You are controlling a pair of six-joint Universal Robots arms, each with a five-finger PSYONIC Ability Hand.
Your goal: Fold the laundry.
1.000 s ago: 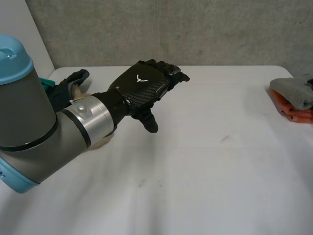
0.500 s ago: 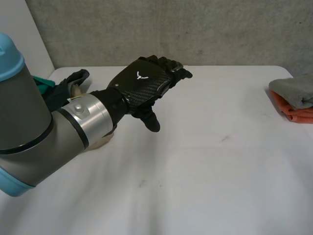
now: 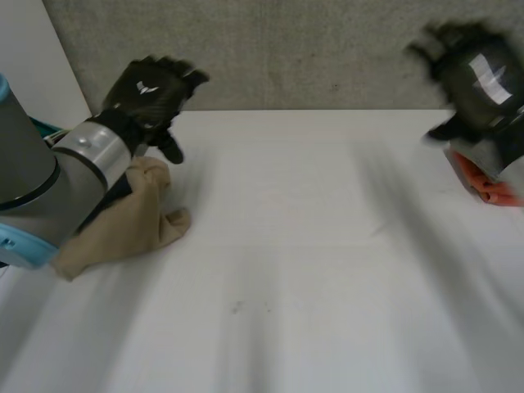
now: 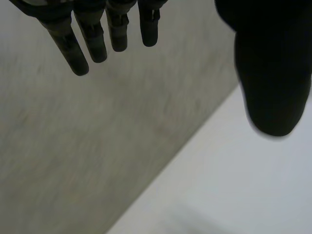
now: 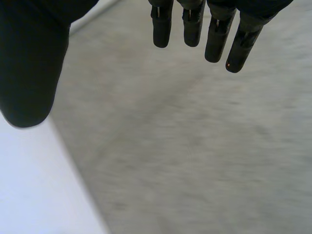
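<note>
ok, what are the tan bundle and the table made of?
Tan bundle: soft cloth, matte, likely cotton; it slumps in rounded folds. Table: hard, smooth white top, perhaps laminate or painted board; flat, with faint scuff marks.

Soft, even light falls brightly on the white table (image 3: 311, 270), whose surface looks matte and uniformly lit. The grey wall (image 3: 311, 49) behind it is dimmer. In the wrist views, the left hand (image 4: 265, 73) and right hand (image 5: 29, 63) appear as dark, nearly featureless shapes against paler surfaces.
</note>
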